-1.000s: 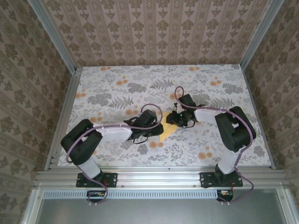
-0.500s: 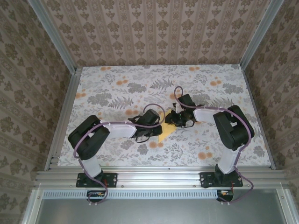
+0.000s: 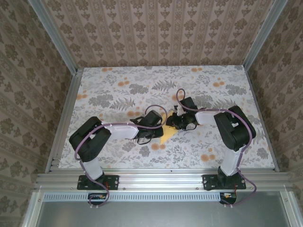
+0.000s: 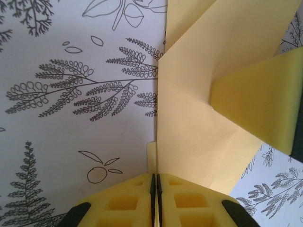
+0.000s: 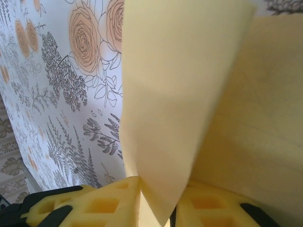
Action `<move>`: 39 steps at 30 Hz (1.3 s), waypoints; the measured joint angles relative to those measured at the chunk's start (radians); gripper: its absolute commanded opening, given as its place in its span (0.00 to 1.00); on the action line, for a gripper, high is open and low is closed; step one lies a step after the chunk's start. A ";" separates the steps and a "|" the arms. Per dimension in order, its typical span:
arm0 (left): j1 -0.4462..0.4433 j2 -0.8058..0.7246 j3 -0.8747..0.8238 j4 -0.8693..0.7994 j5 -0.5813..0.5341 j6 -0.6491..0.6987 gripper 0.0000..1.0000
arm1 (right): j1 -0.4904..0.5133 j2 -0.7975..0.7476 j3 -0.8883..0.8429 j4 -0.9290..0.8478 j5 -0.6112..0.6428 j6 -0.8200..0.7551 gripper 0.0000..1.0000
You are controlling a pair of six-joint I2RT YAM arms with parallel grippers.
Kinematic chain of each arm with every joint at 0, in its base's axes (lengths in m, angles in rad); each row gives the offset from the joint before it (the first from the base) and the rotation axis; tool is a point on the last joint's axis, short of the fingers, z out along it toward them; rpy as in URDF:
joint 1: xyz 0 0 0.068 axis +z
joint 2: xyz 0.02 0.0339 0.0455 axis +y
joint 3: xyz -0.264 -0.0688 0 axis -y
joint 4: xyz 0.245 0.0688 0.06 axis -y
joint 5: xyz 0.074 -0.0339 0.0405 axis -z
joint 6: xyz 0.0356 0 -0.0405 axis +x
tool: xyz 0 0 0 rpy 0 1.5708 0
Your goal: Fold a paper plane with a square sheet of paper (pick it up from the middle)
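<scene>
The square sheet of paper (image 3: 166, 135) lies partly folded in the middle of the table, bright yellow, with creased layers. My left gripper (image 3: 160, 124) meets it from the left. In the left wrist view its jaws (image 4: 155, 182) are shut on the sheet's near edge (image 4: 199, 127). My right gripper (image 3: 171, 122) comes from the right, and one of its yellow fingers (image 4: 260, 104) rests over the sheet. In the right wrist view a raised flap of the sheet (image 5: 180, 94) stands between the right gripper's pads (image 5: 158, 208), which are closing on it from both sides.
The table is covered by a floral cloth (image 3: 118, 90) with orange flower prints (image 3: 206, 156). Aluminium rails (image 3: 64, 118) border it left, right and front. Wallpapered walls close in the back and sides. Both arms reach inward and meet at the centre.
The left arm has stayed at the sheet and its jaws have closed on the edge. The right gripper's jaws have narrowed around the flap and shifted slightly left.
</scene>
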 measured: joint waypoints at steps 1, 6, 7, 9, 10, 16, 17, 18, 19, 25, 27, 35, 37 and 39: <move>0.000 0.000 0.000 -0.001 0.000 0.000 0.16 | 0.003 0.000 0.000 0.000 -0.001 0.001 0.13; 0.030 -0.034 0.000 -0.026 0.000 0.013 0.30 | 0.007 0.000 0.008 -0.034 0.009 -0.024 0.02; 0.043 -0.061 -0.002 -0.036 -0.001 0.016 0.33 | 0.007 -0.002 0.019 -0.061 0.023 -0.042 0.01; 0.071 -0.126 -0.012 -0.051 -0.009 0.021 0.39 | 0.009 -0.018 0.044 -0.125 0.061 -0.079 0.00; 0.089 -0.167 -0.021 -0.056 -0.015 0.026 0.41 | 0.010 -0.032 0.061 -0.164 0.085 -0.102 0.00; 0.214 -0.364 -0.105 -0.108 -0.047 0.034 0.50 | 0.022 -0.151 0.196 -0.378 0.295 -0.243 0.00; 0.236 -0.386 -0.126 -0.122 -0.051 0.034 0.52 | 0.029 -0.166 0.223 -0.415 0.346 -0.266 0.00; 0.258 -0.406 -0.145 -0.137 -0.053 0.034 0.54 | 0.041 -0.177 0.248 -0.449 0.399 -0.288 0.00; 0.278 -0.423 -0.162 -0.153 -0.056 0.034 0.55 | 0.053 -0.183 0.267 -0.477 0.447 -0.307 0.00; 0.387 -0.562 -0.237 -0.251 -0.060 0.034 0.61 | 0.171 -0.175 0.394 -0.667 0.830 -0.410 0.00; 0.418 -0.616 -0.247 -0.279 -0.061 0.034 0.62 | 0.211 -0.145 0.438 -0.700 0.956 -0.443 0.00; 0.544 -0.765 -0.273 -0.376 -0.058 0.037 0.64 | 0.357 0.124 0.549 -0.759 1.285 -0.522 0.01; 0.573 -0.794 -0.275 -0.406 -0.052 0.038 0.65 | 0.393 0.188 0.560 -0.767 1.322 -0.527 0.02; 0.607 -0.821 -0.275 -0.436 -0.046 0.046 0.65 | 0.433 0.242 0.572 -0.781 1.346 -0.527 0.03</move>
